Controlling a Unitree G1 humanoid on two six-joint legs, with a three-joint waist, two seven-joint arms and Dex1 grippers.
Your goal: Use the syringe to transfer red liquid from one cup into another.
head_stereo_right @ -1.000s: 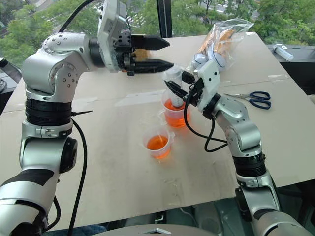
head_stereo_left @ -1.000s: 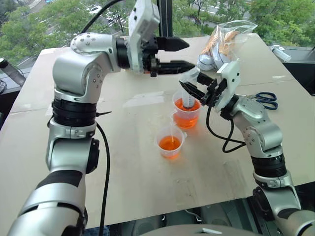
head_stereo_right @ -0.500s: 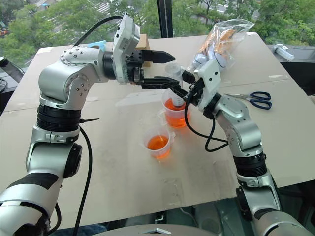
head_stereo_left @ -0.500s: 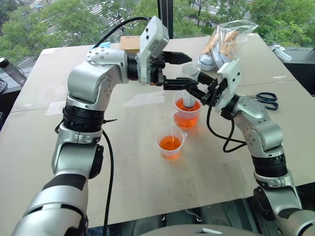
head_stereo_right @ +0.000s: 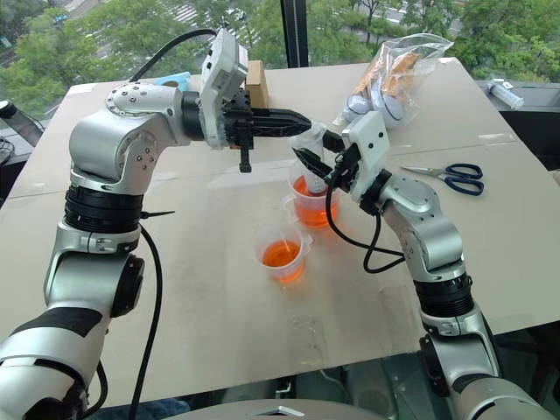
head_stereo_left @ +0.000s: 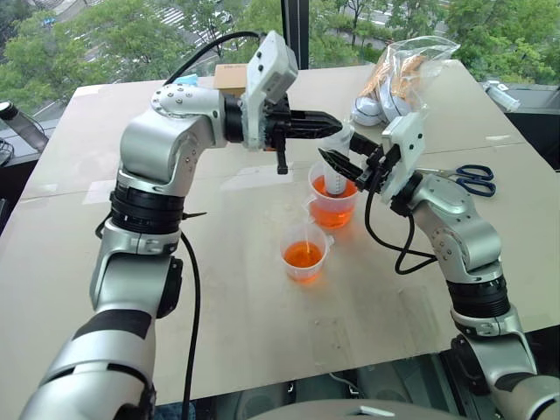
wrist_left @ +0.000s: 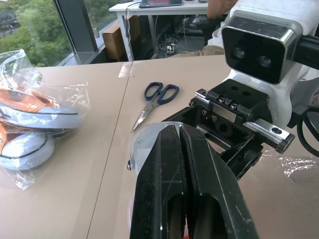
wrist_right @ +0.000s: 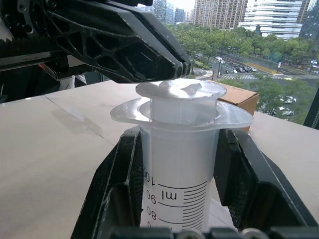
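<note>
The syringe (head_stereo_left: 336, 172) stands upright with its tip in the red liquid (head_stereo_left: 332, 210) of the taller cup (head_stereo_left: 332, 203) at mid-table. My right gripper (head_stereo_left: 347, 158) is shut on the syringe barrel (wrist_right: 175, 164), just under its flange. My left gripper (head_stereo_left: 332, 127) points right with its fingers (wrist_left: 164, 169) pressed shut, their tips level with the white plunger head (wrist_right: 180, 89). Whether they pinch its edge I cannot tell. The smaller cup (head_stereo_left: 304, 255), also holding red liquid, stands in front of the taller one, nearer to me.
Blue-handled scissors (head_stereo_left: 473, 178) lie on the table to the right of my right arm. A clear plastic bag with shoes (head_stereo_left: 398, 74) sits at the back right. A cardboard box (head_stereo_left: 229, 79) is behind my left arm.
My left arm swung in toward the syringe top. Its fingers, wide open a second ago and either side of the plunger half a second ago, have shut. The right gripper and syringe held still.
</note>
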